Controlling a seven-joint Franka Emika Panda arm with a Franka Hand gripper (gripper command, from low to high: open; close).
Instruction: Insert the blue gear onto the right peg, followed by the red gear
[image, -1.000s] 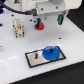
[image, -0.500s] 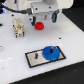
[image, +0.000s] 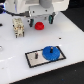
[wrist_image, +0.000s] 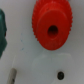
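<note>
Small round red plastic gear (wrist_image: 51, 27): moulded, smooth faces, a soft satin sheen around the raised hub. Wide flat bright-blue plastic gear (image: 49, 52): same moulded look, evenly matt. Grey rectangular plate with black border (image: 36, 56): dull, flat finish; material cannot be told. White tabletop (image: 70, 35): smooth, faintly glossy, showing soft reflections. Robot arm's white housing (image: 20, 6): smooth, glossy plastic-like shell.

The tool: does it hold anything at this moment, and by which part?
It holds nothing. The tool is low over the red gear, but its fingers are not closed on it.
</note>
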